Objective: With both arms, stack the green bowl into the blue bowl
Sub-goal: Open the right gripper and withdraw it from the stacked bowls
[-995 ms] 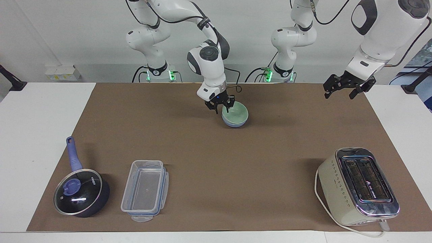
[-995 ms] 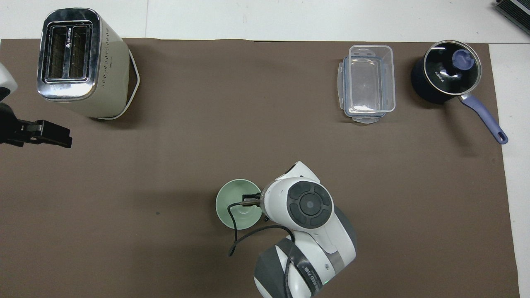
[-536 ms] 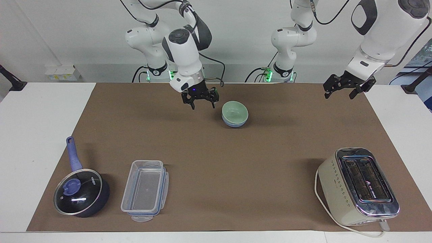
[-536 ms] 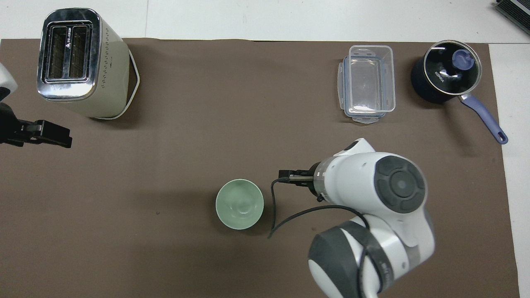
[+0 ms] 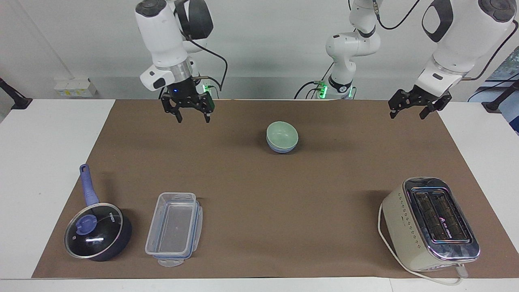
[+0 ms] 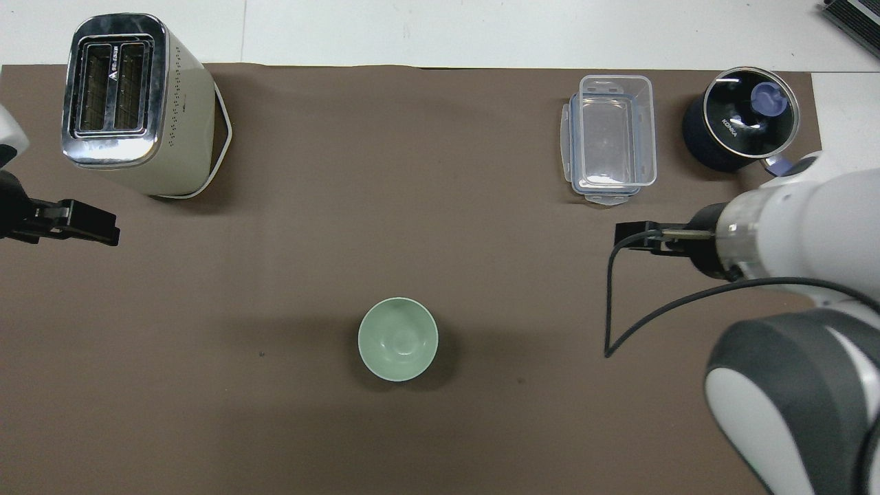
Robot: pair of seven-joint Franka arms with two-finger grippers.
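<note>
Two bowls sit nested mid-counter point(image 5: 259, 194): the green bowl point(image 5: 282, 135) inside the blue bowl point(image 5: 279, 149), nearer the robots than the toaster point(image 5: 429, 223). Right tool point(image 5: 187, 108) hangs over the mat point(image 5: 259, 227), fingers spread wide, empty. Left tool point(image 5: 417, 104) waits over the mat's edge, also spread, holding nothing.

Glossy white arms point(image 5: 454, 36) with dark grey joint caps, black cables, seemingly green-lit bases.

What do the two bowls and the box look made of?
Green bowl: matte, even pale colour, no glare; probably plastic, glazed ceramic not ruled out. Blue bowl: only its lower wall shows under the green one, same matte look. Box: clear glossy plastic, the mat shows through.
</note>
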